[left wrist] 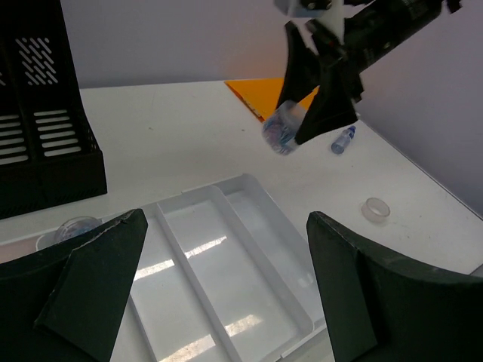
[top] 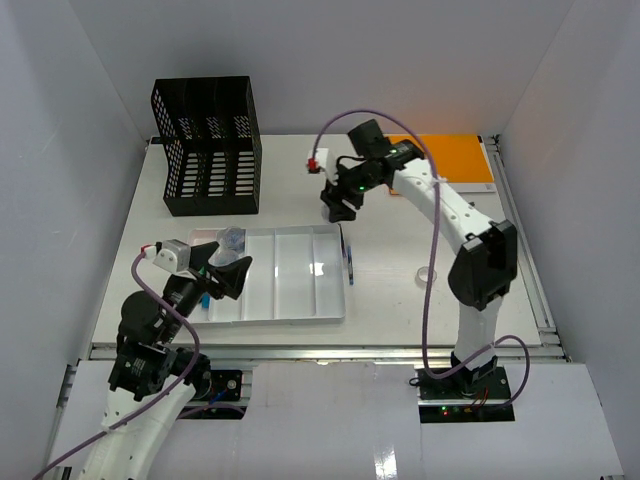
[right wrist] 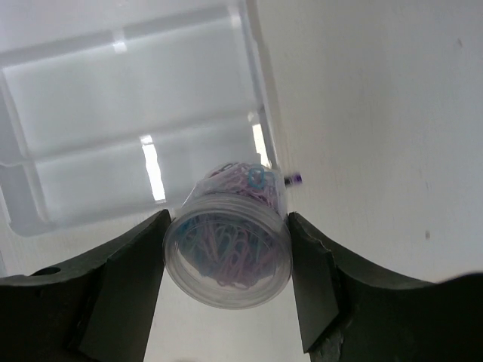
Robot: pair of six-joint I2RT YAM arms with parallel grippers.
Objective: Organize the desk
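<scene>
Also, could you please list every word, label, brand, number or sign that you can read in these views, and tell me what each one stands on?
No text can be read in any view.
The jar of paper clips shows no label.
The orange pad, the black file rack and the white tray look plain.
Any marking on the arms is too small to tell.
</scene>
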